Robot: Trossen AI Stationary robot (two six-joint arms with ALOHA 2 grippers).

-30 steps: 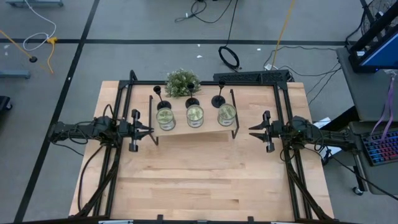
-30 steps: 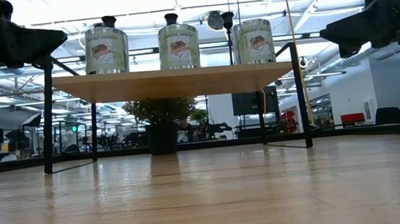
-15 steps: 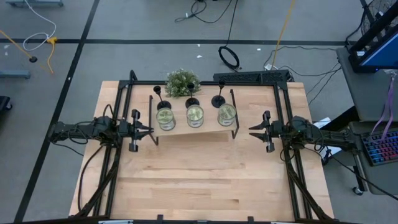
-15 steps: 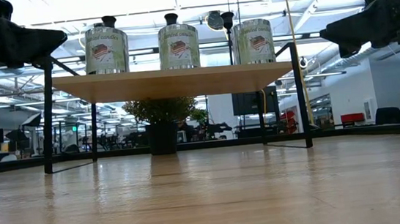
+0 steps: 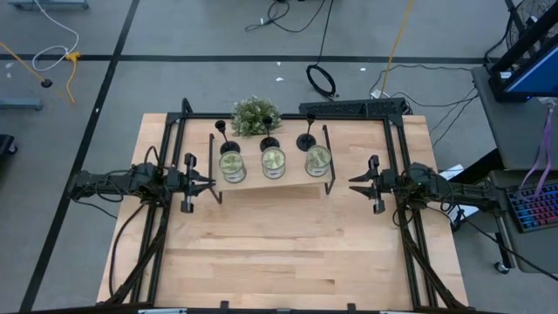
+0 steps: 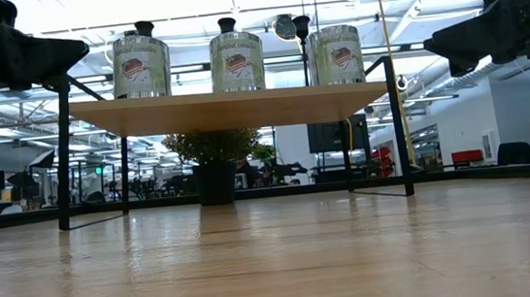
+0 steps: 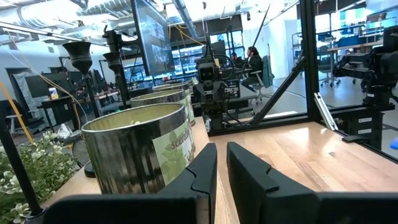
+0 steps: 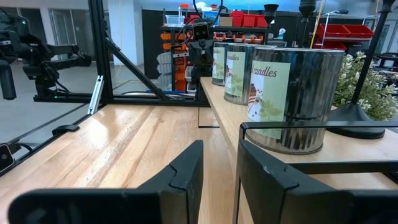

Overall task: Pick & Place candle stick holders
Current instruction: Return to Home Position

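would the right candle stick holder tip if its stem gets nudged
Likely yes: the right candle stick holder has a tall thin stem over a small disc base, so a high push probably tips it. It looks stiff, slim and probably light.

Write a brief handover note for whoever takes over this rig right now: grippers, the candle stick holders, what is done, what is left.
Left gripper: slightly open, empty, beside the left end of the shelf.
Right gripper: slightly open, empty, beside the right end.
Three candle stick holders stand upright along the shelf's back edge, each behind one of three silver candle tins. A plant sits behind the shelf.
Done: all holders appear placed.
Left: probably only parking the arms.
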